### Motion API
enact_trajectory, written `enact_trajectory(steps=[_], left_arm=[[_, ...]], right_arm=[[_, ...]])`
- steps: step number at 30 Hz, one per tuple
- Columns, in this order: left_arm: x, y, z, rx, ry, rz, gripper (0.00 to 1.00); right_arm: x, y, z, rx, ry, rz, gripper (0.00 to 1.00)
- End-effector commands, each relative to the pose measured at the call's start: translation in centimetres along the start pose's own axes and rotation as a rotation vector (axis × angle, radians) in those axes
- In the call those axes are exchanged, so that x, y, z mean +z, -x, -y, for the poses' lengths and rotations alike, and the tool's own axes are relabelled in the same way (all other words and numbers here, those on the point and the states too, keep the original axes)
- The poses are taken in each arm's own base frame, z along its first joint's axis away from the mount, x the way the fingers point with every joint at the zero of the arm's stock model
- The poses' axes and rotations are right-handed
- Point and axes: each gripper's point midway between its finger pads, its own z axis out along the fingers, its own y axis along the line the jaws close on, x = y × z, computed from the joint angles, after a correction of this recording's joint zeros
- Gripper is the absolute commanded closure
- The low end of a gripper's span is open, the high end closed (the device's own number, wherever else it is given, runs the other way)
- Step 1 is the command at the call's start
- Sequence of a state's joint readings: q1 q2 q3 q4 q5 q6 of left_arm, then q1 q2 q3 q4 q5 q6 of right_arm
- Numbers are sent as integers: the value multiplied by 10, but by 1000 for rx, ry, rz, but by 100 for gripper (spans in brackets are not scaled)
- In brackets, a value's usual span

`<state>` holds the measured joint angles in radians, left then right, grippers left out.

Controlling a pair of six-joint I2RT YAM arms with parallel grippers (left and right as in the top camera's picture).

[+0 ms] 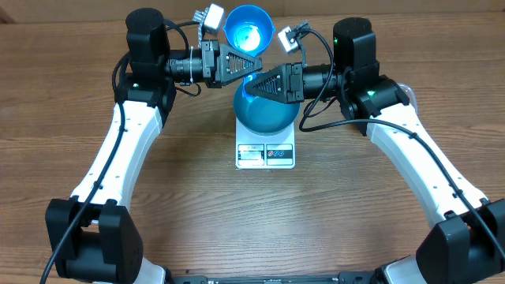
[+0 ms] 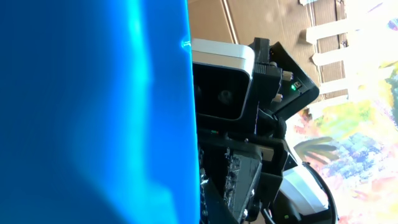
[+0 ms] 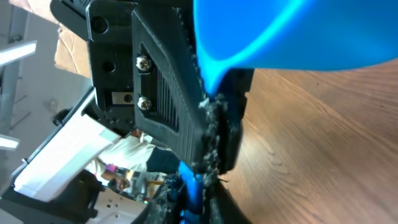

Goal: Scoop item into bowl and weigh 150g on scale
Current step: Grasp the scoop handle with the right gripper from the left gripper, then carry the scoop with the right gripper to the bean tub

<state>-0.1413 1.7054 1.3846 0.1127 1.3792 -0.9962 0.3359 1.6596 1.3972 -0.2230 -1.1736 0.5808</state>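
The round deep glossy blue bowl point(image 1: 270, 118), on the flat white square scale point(image 1: 266, 155) at frame centre, looked light, rigid and slippery, best pinched at its rim, well below the right gripper point(image 1: 254, 85); the clenched left gripper point(image 1: 252, 63) seemingly held a small blue scoop point(image 1: 248, 31) at top centre.

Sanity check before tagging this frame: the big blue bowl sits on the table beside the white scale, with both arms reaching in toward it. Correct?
No. The big blue bowl sits on top of the white scale, not on the table beside it. The overhead view shows this. The rest holds.
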Motion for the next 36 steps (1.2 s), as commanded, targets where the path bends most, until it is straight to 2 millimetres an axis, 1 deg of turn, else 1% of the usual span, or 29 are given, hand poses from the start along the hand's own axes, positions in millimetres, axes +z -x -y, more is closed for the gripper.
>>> enact_trajectory(steps=[1,6,7,8,9,10,11,12,15,20,22,25,26,27,28,31,34,36], left_arm=[[-3,4,15,40,0,18,95],[-3,5,15,62,4,24,94],[-3,5,15,67,4,24,92],[-3,5,15,74,4,24,87],[-3,5,15,77,4,23,67],[-3,5,15,77,4,23,45],[-3,5,15,78,5,25,28],[-3,6,14,86,7,28,18],[-5,9,12,144,18,44,2],[-17,17,9,180,37,77,0],[-24,21,7,187,47,96,0],[-36,26,2,189,64,123,0],[-38,27,2,192,68,127,0],[-42,27,-2,194,79,132,0],[-44,27,-5,196,86,135,0],[-45,24,-14,206,113,135,0],[-46,22,-28,189,162,146,0],[-48,21,-42,166,220,162,0]], right_arm=[[0,4,-11,-35,6,9,96],[0,6,-12,-48,8,15,96],[0,6,-12,-52,8,16,96],[-1,7,-12,-54,7,19,96],[-1,8,-11,-55,2,23,96],[-1,9,-10,-57,-2,27,96],[-1,10,-10,-59,-7,33,96],[-1,11,-9,-60,-13,38,96],[-2,15,-3,-59,-44,63,96],[-12,22,4,-51,-69,92,96],[-21,25,14,-18,-103,113,96],[-42,29,38,56,-189,157,96],[-46,29,42,60,-203,160,96],[-59,27,54,62,-241,164,96],[-66,24,61,62,-265,161,96],[-89,10,91,115,-402,157,96],[-114,-11,124,191,-586,137,96],[-135,-28,145,255,-732,116,96]])
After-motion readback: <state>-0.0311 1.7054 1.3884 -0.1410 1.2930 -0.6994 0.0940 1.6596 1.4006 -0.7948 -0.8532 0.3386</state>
